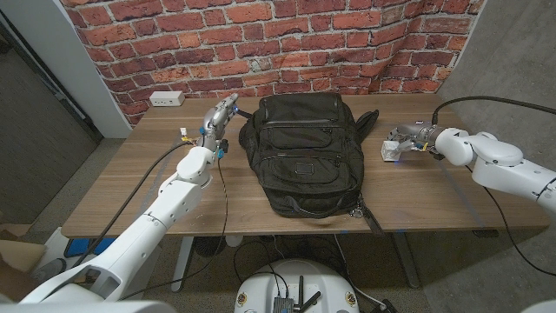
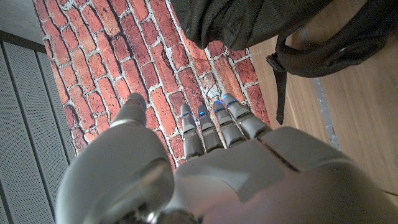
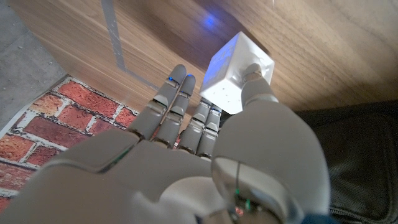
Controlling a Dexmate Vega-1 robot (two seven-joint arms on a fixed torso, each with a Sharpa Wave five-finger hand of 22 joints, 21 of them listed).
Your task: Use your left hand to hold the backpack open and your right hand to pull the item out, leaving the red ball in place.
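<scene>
— So, starting closest to the robot: what lies at the near edge?

— Nearest is the wooden table (image 1: pixel 113 204) itself, and the black backpack (image 1: pixel 301 156) lying in the middle of it, its bottom end toward the robot and its top toward the brick wall (image 1: pixel 261 43). A strap (image 1: pixel 369 120) trails off its right side. I can't tell from the head view whether the zip is open.

— And the right hand?

— The right hand (image 1: pixel 407 135) is out to the right of the backpack, apart from it, low over the table. It is letting go of a small white box (image 1: pixel 389 150); the right wrist view shows the thumb (image 3: pixel 256 84) on one face of the white box (image 3: pixel 239 71) and the fingers (image 3: pixel 180 93) beside it.

— The left hand?

— The left hand (image 1: pixel 221 115) is raised just beside the backpack's upper left corner, holding nothing. In the left wrist view its fingers (image 2: pixel 214 121) are stretched out straight, close together, thumb apart, pointing at the wall with the backpack (image 2: pixel 249 22) beyond them.

— Anything farther back?

— A white power strip (image 1: pixel 165 98) by the wall, at the far left.
</scene>
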